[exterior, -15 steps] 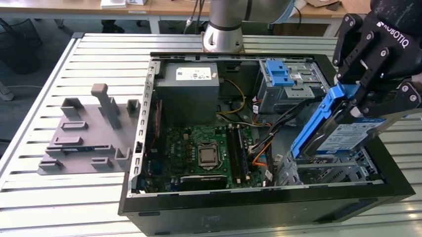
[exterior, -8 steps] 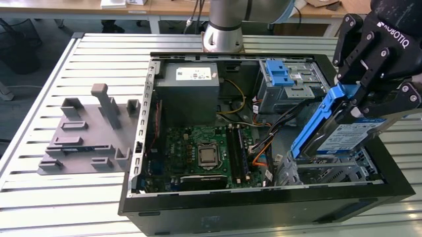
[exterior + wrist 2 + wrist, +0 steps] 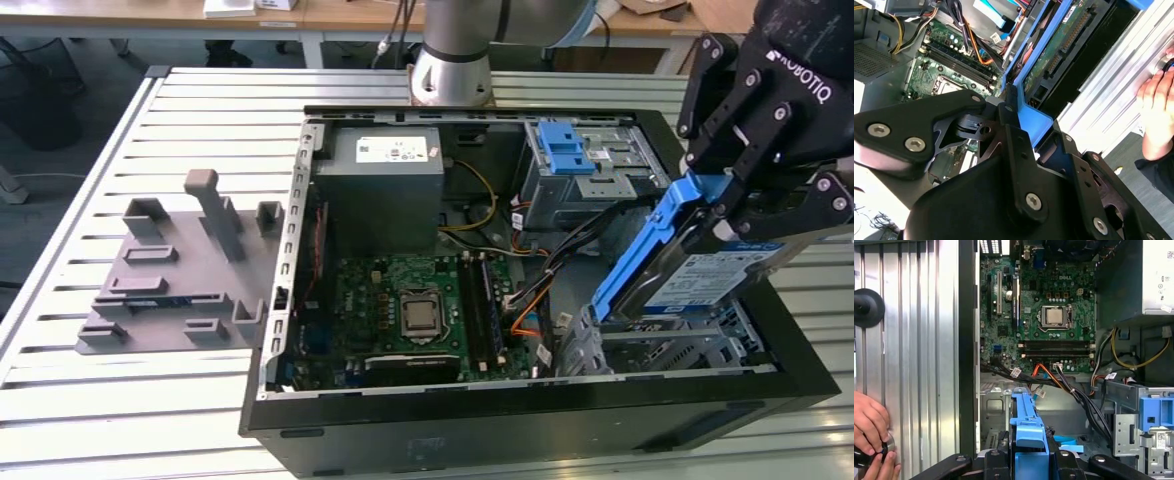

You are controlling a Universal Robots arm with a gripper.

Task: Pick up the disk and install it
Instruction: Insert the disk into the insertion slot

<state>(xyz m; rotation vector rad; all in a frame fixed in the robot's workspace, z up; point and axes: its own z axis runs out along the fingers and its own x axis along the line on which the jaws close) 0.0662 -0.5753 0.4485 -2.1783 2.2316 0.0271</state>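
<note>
One slatted metal table (image 3: pixel 94 400) carries everything, and on it lies an open black computer case (image 3: pixel 534 435). Inside the case, the green motherboard (image 3: pixel 414 310) lies flat on the floor, with the grey power supply box (image 3: pixel 387 185) just beyond it. The grey drive cage (image 3: pixel 587 165) with its blue latch is toward the exterior view's right. Outside the case, on the exterior view's left, a grey plastic fixture (image 3: pixel 174 275) stands on the table.

My gripper (image 3: pixel 774 205) is clamped tight on the disk (image 3: pixel 694 275), the fingers pressing the blue carrier bracket from both sides. I hold the disk steeply tilted over the case corner on the exterior view's right. Its lower end is down at the silver bay (image 3: pixel 667 350), and I cannot tell whether it touches.

In the first wrist view a person's hand (image 3: pixel 869 425) rests on the table outside the case wall.
</note>
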